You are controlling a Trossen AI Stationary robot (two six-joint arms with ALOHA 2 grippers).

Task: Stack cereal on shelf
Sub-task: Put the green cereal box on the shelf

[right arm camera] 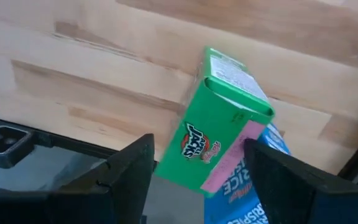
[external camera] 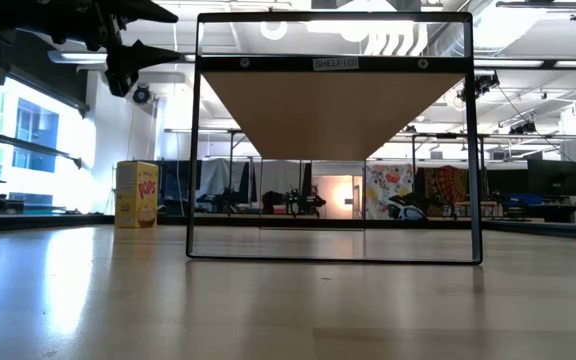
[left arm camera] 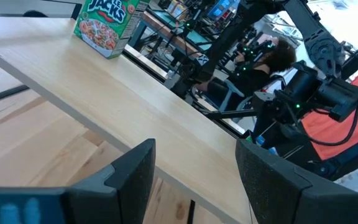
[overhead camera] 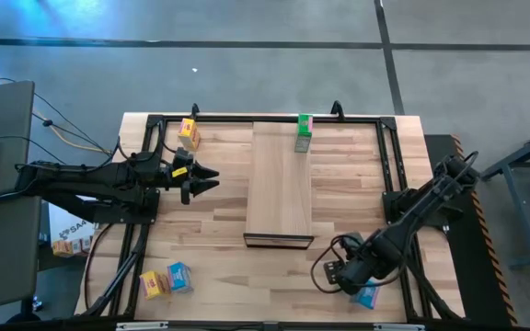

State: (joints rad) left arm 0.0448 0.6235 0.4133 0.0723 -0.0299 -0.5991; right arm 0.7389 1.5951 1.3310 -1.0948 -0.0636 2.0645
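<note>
The shelf (overhead camera: 279,184) is a pale panel on a black frame in the table's middle. One green cereal box (overhead camera: 304,133) stands at its far end, also seen in the left wrist view (left arm camera: 104,25). My left gripper (overhead camera: 205,179) hovers open and empty to the shelf's left, high up (external camera: 133,60). My right gripper (overhead camera: 339,271) is well above the table at the near right corner, open, its fingers still above a second, tilted green box (right arm camera: 219,130). That box lies against a blue box (right arm camera: 253,186), also seen in the high view (overhead camera: 368,296). My right gripper's fingers (right arm camera: 135,174) are above the tilted green box, pointing nearly straight down. They are not yet beside the box. I cannot tell whether the fingers touch the box.
A yellow box (overhead camera: 189,133) stands on the table at the far left, also seen in the low view (external camera: 136,195). A yellow box (overhead camera: 153,283) and a blue box (overhead camera: 179,276) lie at the near left. The black frame rails (overhead camera: 389,175) run beside the shelf.
</note>
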